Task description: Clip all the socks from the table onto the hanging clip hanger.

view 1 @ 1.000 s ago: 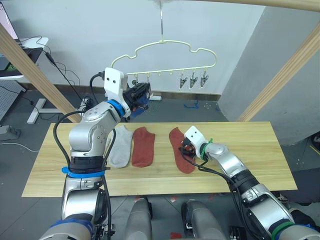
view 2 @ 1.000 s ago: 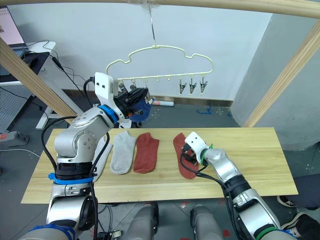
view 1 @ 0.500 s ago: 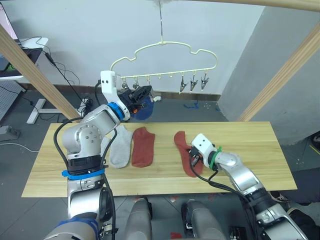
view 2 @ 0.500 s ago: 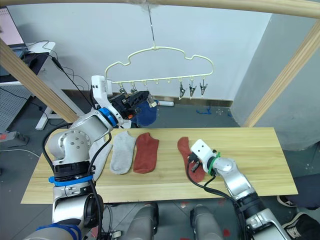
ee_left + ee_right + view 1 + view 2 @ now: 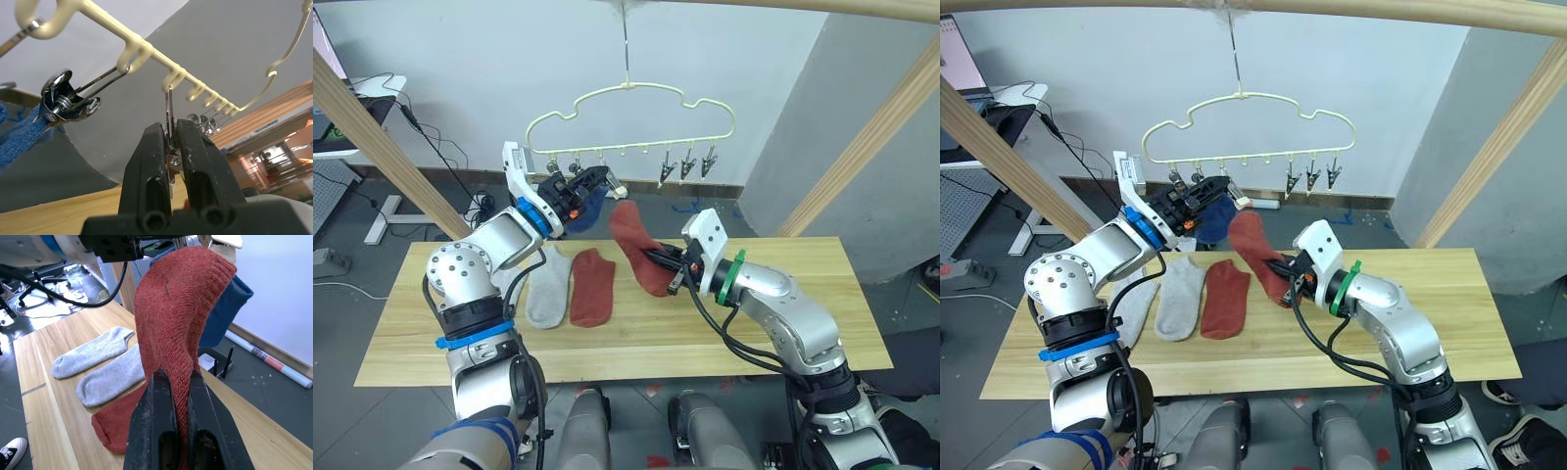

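The pale-yellow clip hanger (image 5: 628,88) hangs from the top pole. A blue sock (image 5: 590,204) dangles from one of its clips (image 5: 63,95). My left gripper (image 5: 170,134) is up at the row and shut on the neighbouring metal clip (image 5: 168,105). My right gripper (image 5: 671,266) is shut on a rust red sock (image 5: 634,243), held in the air above the table (image 5: 783,313), just below and right of the blue sock. Two light grey socks (image 5: 90,352) (image 5: 110,379) and another rust red sock (image 5: 594,287) lie flat on the table's left half.
Three free clips (image 5: 685,166) hang at the hanger's right end. Slanted wooden poles (image 5: 871,137) (image 5: 372,127) flank the table. A desk with cables (image 5: 372,88) stands at the back left.
My right gripper shut on the rust red sock and lifted it off the table toward the hanger. The left gripper turned in place at the clip row, leaving the blue sock hanging.
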Controlling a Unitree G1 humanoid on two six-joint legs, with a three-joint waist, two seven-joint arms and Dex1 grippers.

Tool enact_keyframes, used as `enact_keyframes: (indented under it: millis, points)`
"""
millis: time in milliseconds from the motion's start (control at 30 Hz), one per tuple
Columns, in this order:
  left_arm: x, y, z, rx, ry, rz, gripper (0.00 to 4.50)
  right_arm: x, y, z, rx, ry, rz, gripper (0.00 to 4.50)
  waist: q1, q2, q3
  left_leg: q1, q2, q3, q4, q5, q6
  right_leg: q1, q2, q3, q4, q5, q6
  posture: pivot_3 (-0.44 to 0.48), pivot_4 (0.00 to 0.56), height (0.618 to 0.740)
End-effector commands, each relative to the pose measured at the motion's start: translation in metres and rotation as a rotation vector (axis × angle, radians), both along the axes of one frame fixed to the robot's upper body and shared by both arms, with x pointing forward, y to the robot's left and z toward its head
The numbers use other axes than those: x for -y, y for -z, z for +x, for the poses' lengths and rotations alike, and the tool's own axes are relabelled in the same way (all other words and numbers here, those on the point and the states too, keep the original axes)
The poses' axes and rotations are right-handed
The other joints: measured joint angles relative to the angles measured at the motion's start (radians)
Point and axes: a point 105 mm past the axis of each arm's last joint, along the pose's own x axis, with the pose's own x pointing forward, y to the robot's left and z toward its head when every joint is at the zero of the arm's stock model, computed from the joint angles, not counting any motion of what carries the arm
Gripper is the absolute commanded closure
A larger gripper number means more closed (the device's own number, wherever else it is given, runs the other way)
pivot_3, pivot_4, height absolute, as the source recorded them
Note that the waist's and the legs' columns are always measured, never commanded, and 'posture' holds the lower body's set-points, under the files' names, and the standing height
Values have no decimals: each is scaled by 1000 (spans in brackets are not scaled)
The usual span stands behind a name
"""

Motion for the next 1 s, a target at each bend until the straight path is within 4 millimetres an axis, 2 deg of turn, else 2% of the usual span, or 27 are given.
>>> enact_keyframes:
  millis: [33,233,733,1000]
  points:
    - [4,-17,-6,60,18,-16,4466,-1,-13,2,27,3,43,4464,0,0,0,0,0,0,0,0,0,0,0,0,0,0,0,28,223,740]
    - [0,-21,-7,66,20,-24,4466,-2,-15,7,12,10,61,4464,0,0,0,0,0,0,0,0,0,0,0,0,0,0,0,36,226,740]
    - [3,-16,-11,64,31,3,4466,-13,-26,13,20,-5,99,4464,1,0,0,0,0,0,0,0,0,0,0,0,0,0,0,45,232,740]
    - [4,-19,-13,78,33,-4,4466,-19,-24,20,11,0,94,4464,2,0,0,0,0,0,0,0,0,-1,0,0,0,0,0,50,234,740]
